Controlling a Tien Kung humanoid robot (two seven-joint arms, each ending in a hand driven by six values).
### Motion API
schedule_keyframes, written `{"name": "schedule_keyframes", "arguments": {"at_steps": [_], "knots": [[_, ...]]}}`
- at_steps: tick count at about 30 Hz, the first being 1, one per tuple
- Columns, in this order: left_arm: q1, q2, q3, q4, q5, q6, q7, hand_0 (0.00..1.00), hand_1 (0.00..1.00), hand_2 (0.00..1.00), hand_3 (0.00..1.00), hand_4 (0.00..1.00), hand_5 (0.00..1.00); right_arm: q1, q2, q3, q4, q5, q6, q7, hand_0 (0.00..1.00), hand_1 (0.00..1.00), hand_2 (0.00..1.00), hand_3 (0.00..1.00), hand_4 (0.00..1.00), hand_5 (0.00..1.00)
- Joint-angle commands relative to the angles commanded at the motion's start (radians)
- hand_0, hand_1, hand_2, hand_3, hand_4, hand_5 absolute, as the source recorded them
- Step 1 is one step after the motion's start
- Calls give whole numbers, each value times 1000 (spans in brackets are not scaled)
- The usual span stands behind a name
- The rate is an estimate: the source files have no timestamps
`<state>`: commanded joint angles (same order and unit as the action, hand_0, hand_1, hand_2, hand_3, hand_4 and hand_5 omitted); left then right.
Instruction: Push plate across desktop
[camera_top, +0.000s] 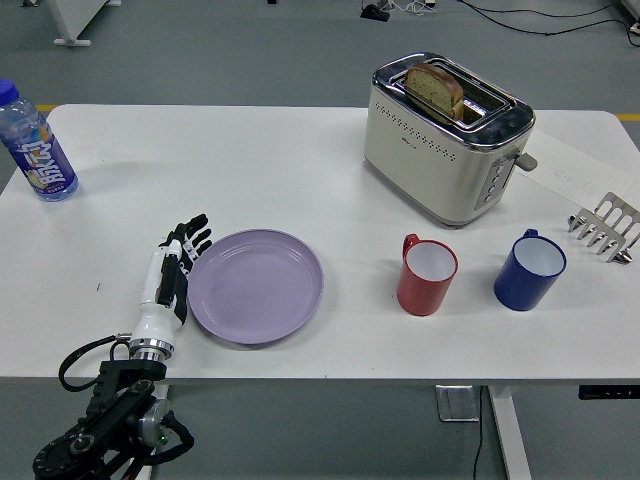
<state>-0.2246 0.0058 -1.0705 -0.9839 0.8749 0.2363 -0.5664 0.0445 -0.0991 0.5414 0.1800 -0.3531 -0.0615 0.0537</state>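
A lilac plate (256, 286) lies flat on the white table (260, 170), left of centre near the front edge. My left hand (176, 268) stands on edge against the plate's left rim, fingers spread and slightly bent, holding nothing. Its black arm comes up from the lower left corner. The right arm is out of view.
A red mug (427, 275) stands to the plate's right, a blue mug (529, 270) beyond it. A cream toaster (446, 138) with bread sits at the back. A water bottle (37, 143) stands at the far left, a metal rack (606, 227) at the right edge.
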Motion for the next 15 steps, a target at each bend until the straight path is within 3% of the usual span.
{"name": "schedule_keyframes", "arguments": {"at_steps": [15], "knots": [[-20, -3, 52, -13, -1, -1, -1, 798, 852, 871, 775, 492, 998, 6, -2, -13, 0, 7, 2, 2, 686, 691, 785, 723, 358, 329]]}}
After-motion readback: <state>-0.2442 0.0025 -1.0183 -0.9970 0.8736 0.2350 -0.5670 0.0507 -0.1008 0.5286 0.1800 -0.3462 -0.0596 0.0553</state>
